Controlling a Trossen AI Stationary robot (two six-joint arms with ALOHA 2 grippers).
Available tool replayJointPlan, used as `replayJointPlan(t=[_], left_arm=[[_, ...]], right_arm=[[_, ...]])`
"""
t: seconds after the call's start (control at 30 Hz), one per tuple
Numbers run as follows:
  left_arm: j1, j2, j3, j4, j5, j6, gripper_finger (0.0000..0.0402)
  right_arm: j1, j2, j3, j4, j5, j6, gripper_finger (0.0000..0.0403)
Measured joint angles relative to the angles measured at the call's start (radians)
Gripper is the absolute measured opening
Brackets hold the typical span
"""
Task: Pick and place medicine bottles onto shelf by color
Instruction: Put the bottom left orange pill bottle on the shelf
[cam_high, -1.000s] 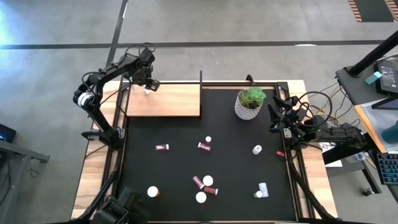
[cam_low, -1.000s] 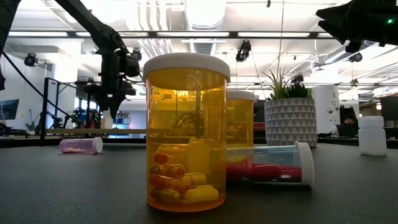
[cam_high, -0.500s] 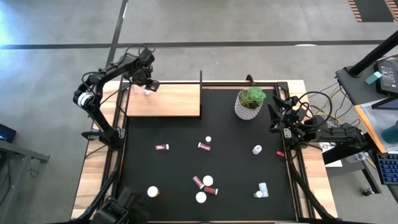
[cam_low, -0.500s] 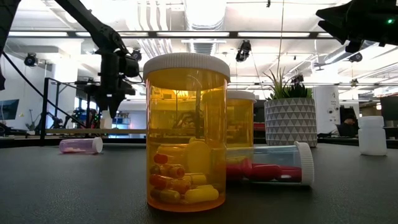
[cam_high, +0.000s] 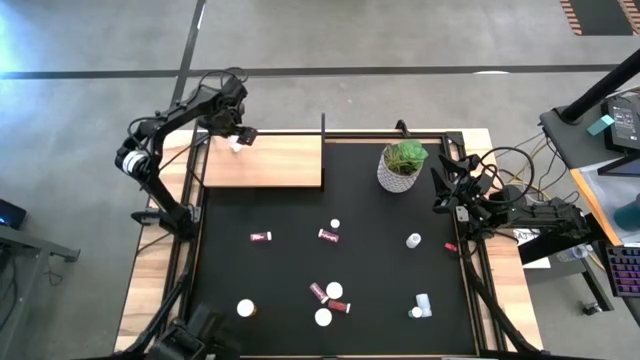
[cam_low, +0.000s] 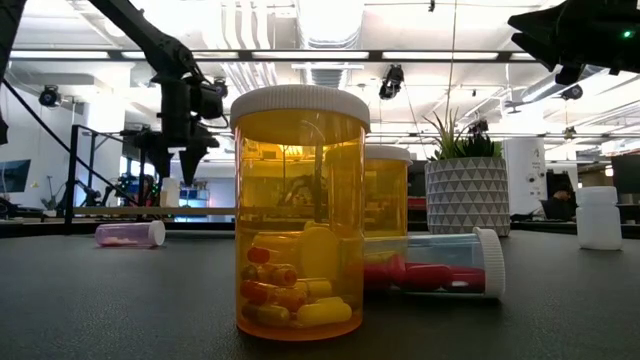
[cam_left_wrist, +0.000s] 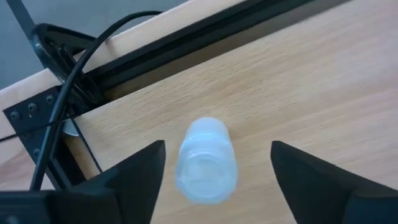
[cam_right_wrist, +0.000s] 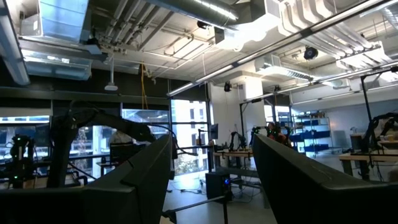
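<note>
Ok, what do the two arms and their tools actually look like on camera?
Both arms are dark, jointed links. The left arm has a white band near its elbow, and its tool ends in two flat black tapered fingers. The right arm trails loose black cables, and its tool has the same dark fingers.

shelf (cam_high: 265, 162) — one white bottle (cam_left_wrist: 206, 160), seemingly upright | black mat (cam_high: 330, 250) — scattered bottles, plant pot (cam_high: 401, 168)

Left arm extended to far left bench corner, left gripper (cam_high: 236, 140) pointing down, jaws spread apart. Right arm folded at right bench edge, right gripper (cam_high: 441, 182) jaws apart.
</note>
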Motion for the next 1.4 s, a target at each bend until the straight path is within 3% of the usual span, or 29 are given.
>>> replayJointPlan(t=[0.37, 0.77, 1.03, 1.4], left_arm=[[-0.034, -0.144, 0.003, 0.000, 0.031, -0.088, 0.0309], [-0.212, -0.361, -0.002, -0.054, 0.021, -0.265, 0.0309], [-0.400, -0.378, -0.004, -0.184, -0.004, -0.597, 0.0309], [-0.815, -0.301, -0.004, -0.255, 0.026, -1.076, 0.0309]], right_arm=[[0.000, 0.000, 0.000, 0.000, 0.000, 0.000, 0.0215], [0.000, 0.000, 0.000, 0.000, 0.000, 0.000, 0.0215], [0.000, 0.000, 0.000, 0.000, 0.000, 0.000, 0.0215], [0.000, 0.000, 0.000, 0.000, 0.000, 0.000, 0.0215]])
